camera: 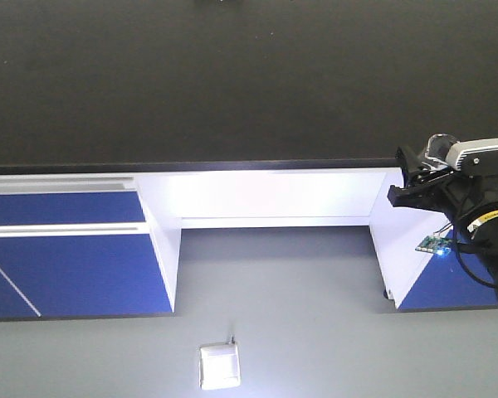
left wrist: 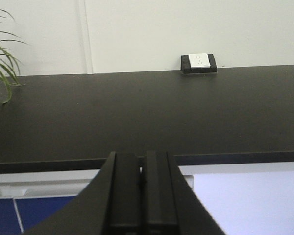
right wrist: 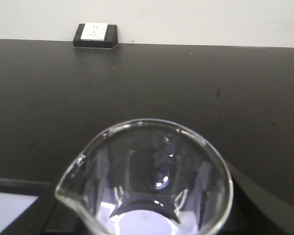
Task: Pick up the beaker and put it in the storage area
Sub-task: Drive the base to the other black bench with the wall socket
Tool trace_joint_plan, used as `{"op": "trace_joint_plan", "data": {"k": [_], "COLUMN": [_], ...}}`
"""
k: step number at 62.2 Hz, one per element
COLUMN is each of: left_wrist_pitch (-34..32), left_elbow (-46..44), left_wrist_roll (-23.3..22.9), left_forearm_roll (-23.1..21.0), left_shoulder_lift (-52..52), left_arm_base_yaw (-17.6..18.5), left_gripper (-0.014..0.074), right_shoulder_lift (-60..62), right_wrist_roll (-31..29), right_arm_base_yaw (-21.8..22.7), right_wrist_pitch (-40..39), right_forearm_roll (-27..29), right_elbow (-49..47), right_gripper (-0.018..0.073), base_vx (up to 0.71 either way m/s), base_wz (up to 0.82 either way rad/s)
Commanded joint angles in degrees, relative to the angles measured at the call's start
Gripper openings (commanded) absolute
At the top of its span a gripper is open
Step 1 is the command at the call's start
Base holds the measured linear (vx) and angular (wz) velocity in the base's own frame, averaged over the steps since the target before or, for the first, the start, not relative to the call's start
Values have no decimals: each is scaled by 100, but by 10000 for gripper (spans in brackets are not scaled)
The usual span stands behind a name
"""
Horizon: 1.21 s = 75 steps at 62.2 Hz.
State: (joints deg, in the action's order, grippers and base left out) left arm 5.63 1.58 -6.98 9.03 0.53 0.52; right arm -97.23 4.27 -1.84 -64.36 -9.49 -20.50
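Right gripper (camera: 421, 174) clasps the beaker (right wrist: 147, 196) at the edge of the black bench top (right wrist: 186, 88), white wall (right wrist: 196, 19) behind.

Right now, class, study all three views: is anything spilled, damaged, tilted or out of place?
Nothing spilled or broken. The beaker sits upright in the right end effector. Only oddity: a small white square box lying alone on the grey floor.

Left fingers (left wrist: 127, 196) pressed together (empty); right fingers (camera: 409, 163) hold the beaker (right wrist: 147, 191).
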Motion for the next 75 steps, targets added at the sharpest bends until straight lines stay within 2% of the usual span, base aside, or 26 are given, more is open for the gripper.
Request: {"op": "trace_joint_plan", "data": {"k": [1,75], "left_wrist_pitch": [-465,-465], "left_elbow": [-115,-115], "left_wrist_roll": [-56,-56], "left_forearm_roll": [-6,-6], "left_shoulder_lift": [85,85], "left_arm_base_yaw": [1,1], "left_gripper": [-6,-6], "right_shoulder_lift": [170,170], "right_wrist_roll": [-22,-22], "right_arm_base_yaw": [39,39], "right_wrist_pitch": [-530,-236], "right_forearm_roll": [16,21], "right_elbow": [-127,-127], "right_gripper": [106,106], "base_vx": [21,15], "base_wz": [-9,-3]}}
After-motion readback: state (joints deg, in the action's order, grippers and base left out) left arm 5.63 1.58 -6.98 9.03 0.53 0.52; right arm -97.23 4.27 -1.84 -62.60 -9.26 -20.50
